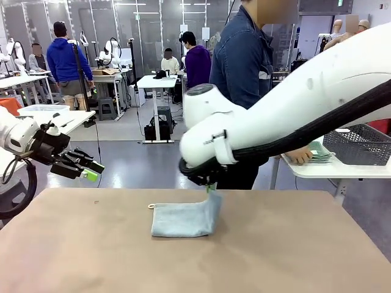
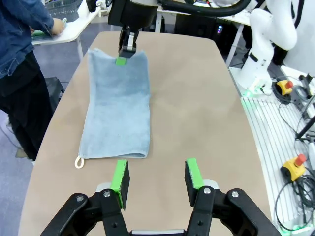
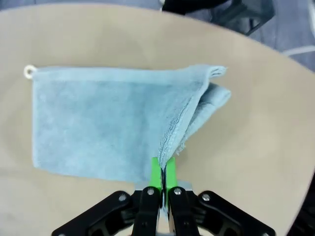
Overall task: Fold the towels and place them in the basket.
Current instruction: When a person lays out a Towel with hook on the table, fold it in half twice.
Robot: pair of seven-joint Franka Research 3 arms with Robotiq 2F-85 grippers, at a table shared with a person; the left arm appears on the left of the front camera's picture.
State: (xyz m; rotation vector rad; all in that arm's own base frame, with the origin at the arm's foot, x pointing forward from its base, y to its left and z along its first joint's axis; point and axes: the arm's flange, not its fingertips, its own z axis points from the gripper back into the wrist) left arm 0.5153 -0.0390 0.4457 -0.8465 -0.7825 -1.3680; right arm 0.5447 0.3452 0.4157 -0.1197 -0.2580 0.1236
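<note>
A light blue-grey towel (image 1: 182,220) lies folded on the brown table (image 1: 91,256), its loop at the left corner. My right gripper (image 1: 211,188) is shut on the towel's right edge and lifts that end up. In the right wrist view the pads (image 3: 156,173) pinch the raised edge of the towel (image 3: 98,123). My left gripper (image 1: 91,172) hangs open off the table's left side, holding nothing; its fingers (image 2: 119,178) stand apart short of the towel (image 2: 118,108). The dark grey basket (image 1: 360,143) sits on a white side table at far right.
A person in a denim jacket (image 1: 244,61) stands at the far side with a hand (image 1: 299,156) on green towels (image 1: 319,151) next to the basket. The right arm (image 1: 293,104) spans the upper right.
</note>
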